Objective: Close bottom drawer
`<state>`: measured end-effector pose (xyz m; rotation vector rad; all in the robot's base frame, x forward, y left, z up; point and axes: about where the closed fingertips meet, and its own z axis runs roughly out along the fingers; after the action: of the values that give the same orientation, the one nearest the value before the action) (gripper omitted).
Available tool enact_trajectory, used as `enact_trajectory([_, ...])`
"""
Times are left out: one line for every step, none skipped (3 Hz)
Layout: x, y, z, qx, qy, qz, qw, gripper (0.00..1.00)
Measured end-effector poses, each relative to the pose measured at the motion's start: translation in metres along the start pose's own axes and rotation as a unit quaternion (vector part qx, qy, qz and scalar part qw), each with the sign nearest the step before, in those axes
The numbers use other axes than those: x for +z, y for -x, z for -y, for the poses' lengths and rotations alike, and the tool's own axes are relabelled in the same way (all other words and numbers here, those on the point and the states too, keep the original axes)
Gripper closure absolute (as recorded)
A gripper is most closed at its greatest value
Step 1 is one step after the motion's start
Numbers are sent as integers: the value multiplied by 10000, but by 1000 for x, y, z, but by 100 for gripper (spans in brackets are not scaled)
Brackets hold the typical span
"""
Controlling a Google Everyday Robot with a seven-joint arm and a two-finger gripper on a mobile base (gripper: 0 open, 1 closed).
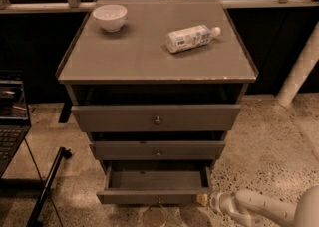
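The bottom drawer (149,197) of the grey-brown cabinet stands pulled out; its shallow box is empty and a small round knob sits on its flat front. My gripper (203,200), at the end of the white arm (259,208) coming in from the lower right, is at the right end of the drawer's front and seems to touch it.
The middle drawer (157,150) and the top drawer (156,117) stick out slightly. A white bowl (110,17) and a lying bottle (192,38) rest on the cabinet top. A laptop (10,121) and a black pole (47,186) are at the left, a white pipe (299,71) at the right.
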<state>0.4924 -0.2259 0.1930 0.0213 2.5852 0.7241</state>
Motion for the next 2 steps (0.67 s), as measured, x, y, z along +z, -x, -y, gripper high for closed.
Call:
enact_trajectory([0, 0, 0, 0, 0, 0, 10000, 100])
enact_trajectory([4, 34, 0, -2, -256, 243, 9994, 100])
